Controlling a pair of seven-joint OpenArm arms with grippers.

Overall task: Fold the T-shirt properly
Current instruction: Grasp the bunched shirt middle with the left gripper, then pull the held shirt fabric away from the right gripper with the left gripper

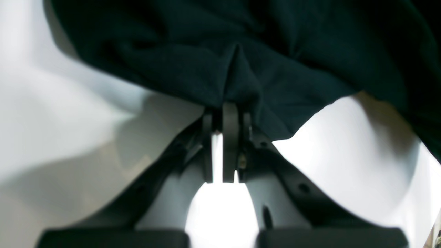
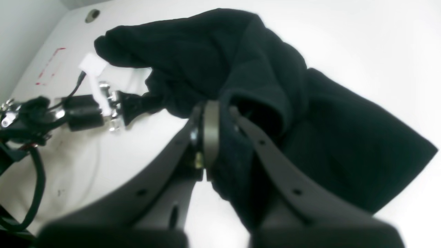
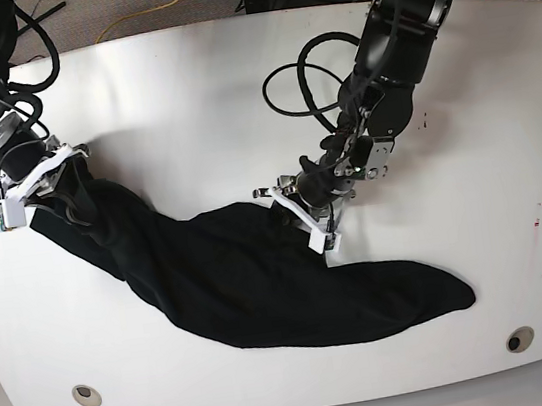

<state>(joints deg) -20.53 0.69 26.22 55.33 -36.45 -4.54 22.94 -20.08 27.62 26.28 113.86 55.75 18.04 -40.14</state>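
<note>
The T-shirt [image 3: 262, 285] lies on the white table [image 3: 498, 90] as a long bunched black band, running from the upper left of the base view down to a rounded end near the front edge. No sleeve, collar or print can be made out in this heap.

Left gripper [image 1: 229, 115]: jaws clenched on a pinch of cloth at the band's upper edge, mid-length. Right gripper [image 2: 220, 110]: clamped on a fold at the far end, fabric draped over its fingers.

Handling judgement: light, limp cloth with no stiffness; it sags and bunches between holds. It probably drags on the table instead of sliding clean. Best held at hems or shoulder seams, two well-separated points, kept taut.
</note>
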